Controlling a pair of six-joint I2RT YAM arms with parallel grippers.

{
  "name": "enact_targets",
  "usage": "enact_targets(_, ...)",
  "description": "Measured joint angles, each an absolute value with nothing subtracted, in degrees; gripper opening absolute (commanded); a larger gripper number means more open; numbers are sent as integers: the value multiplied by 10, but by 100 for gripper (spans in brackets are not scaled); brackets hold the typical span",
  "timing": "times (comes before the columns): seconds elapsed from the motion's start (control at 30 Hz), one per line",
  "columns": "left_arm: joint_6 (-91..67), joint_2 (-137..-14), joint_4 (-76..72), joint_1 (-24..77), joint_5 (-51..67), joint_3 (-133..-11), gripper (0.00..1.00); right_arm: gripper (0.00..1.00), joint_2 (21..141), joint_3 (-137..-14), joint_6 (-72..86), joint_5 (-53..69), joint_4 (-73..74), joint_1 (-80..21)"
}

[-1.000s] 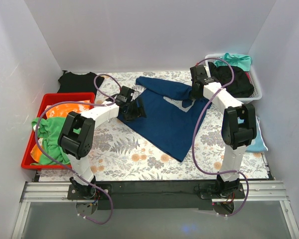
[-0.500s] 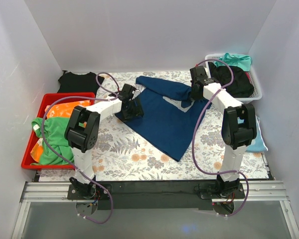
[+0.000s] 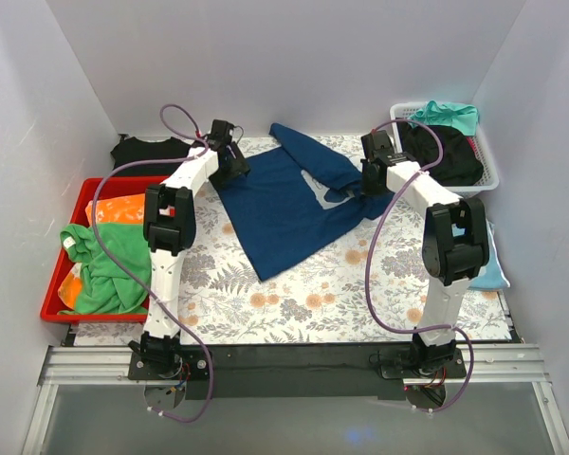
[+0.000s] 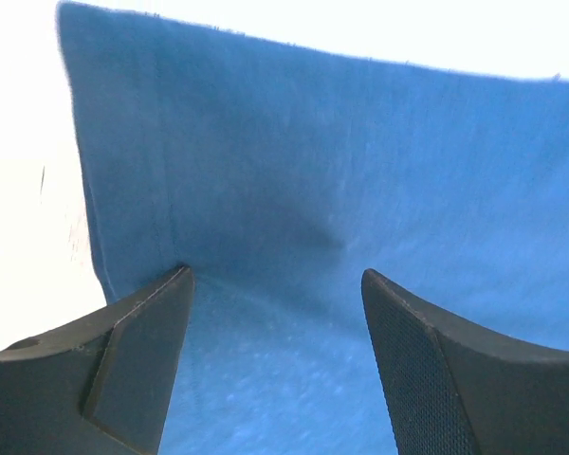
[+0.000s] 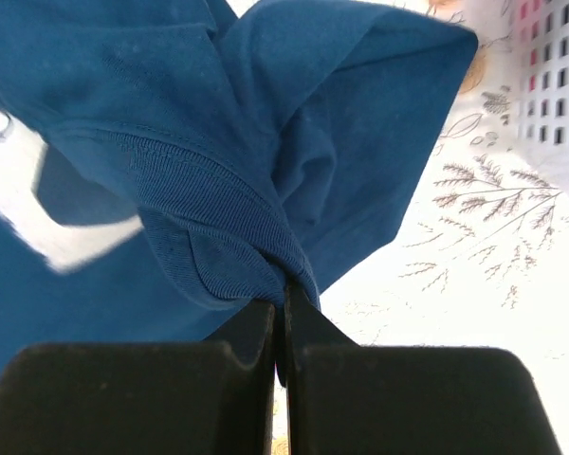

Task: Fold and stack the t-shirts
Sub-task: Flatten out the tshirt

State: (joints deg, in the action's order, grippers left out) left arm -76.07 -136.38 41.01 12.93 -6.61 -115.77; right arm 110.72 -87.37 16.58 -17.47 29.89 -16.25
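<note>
The navy blue t-shirt (image 3: 280,213) lies spread and rumpled at the far middle of the table, its pale print (image 3: 319,190) partly folded under. My left gripper (image 3: 234,169) is at the shirt's far left corner. In the left wrist view its jaws (image 4: 277,275) stand wide apart over flat blue cloth (image 4: 313,142). My right gripper (image 3: 368,184) is shut on the shirt's bunched ribbed collar edge (image 5: 218,246), fingers (image 5: 256,332) pressed together. A black t-shirt (image 3: 144,152) lies at the far left. Black (image 3: 450,156) and teal (image 3: 448,116) shirts sit in the basket.
A red bin (image 3: 62,289) at the left holds green (image 3: 104,261) and orange clothes. A white mesh basket (image 3: 490,166) stands at the far right. A teal cloth (image 3: 493,270) lies at the right edge. White walls close in on three sides.
My left arm swung from the shirt's left edge toward the far left corner, and the shirt shifted left and away with it. My right gripper stayed put, still holding the collar.
</note>
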Motion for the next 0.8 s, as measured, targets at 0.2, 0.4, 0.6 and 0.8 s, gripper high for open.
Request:
enact_targets(0.2,-761,-1477,386,108,-50,-1333,72,1,1081,-821,178,-154,299,-163)
enact_targets(0.4,-752,-1489,265,100,6,-1315,74,1,1056,-783,194,-134,300,-170)
enact_targets(0.6,-712,-1368,148,101,-1,-1096,80,1,1053,-779,204,-126,300,-178)
enact_targets(0.8,-674,-1242,189,114,-55,-1003,82,1,1050,-769,209,-116,293,-180)
